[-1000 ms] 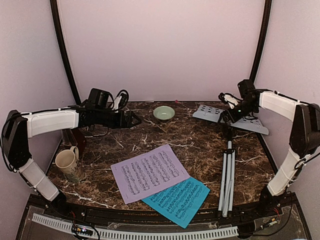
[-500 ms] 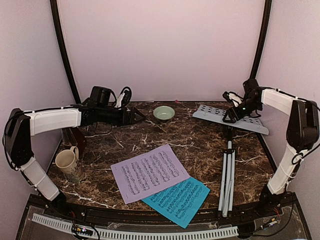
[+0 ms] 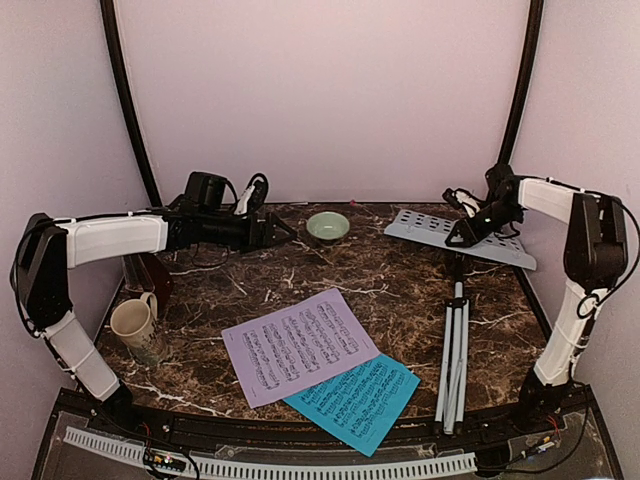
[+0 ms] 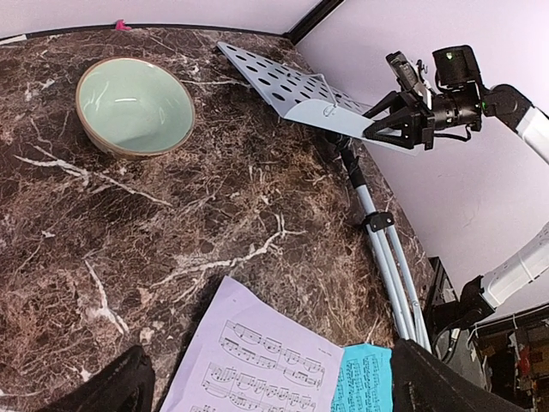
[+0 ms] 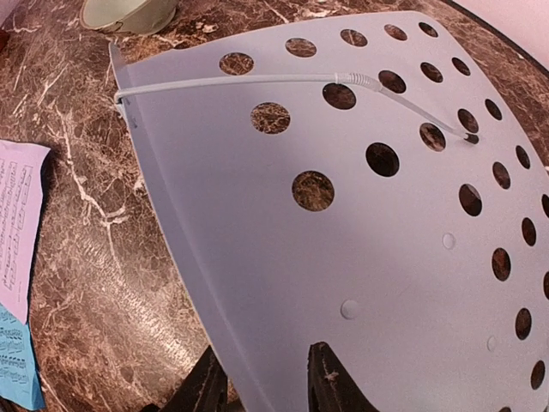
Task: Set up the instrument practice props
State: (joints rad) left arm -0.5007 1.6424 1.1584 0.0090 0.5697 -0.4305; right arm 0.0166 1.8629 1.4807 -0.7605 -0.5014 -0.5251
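The silver music stand lies flat on the right of the table, legs (image 3: 455,350) folded toward me and its perforated grey tray (image 3: 430,226) tilted up at the far end. My right gripper (image 3: 463,237) has one finger over and one under the tray's (image 5: 343,215) near lip, closing on it (image 5: 262,356). The lilac sheet (image 3: 300,345) and the bright-blue sheet (image 3: 355,400) lie overlapped at the front centre. Partly hidden behind the left arm, the dark-brown metronome (image 3: 154,276) stands at the left edge. My left gripper (image 3: 275,237) hovers open and empty above the table (image 4: 274,371).
A pale-green bowl (image 3: 328,226) sits at the back centre, left of the tray. At the front left stands a cream mug (image 3: 135,325). The brown marble table (image 3: 400,290) ends at a black frame and lilac walls.
The right gripper's jaws have begun closing on the tray's lip and its wrist has shifted slightly right. The left arm has edged a little to the right, still open.
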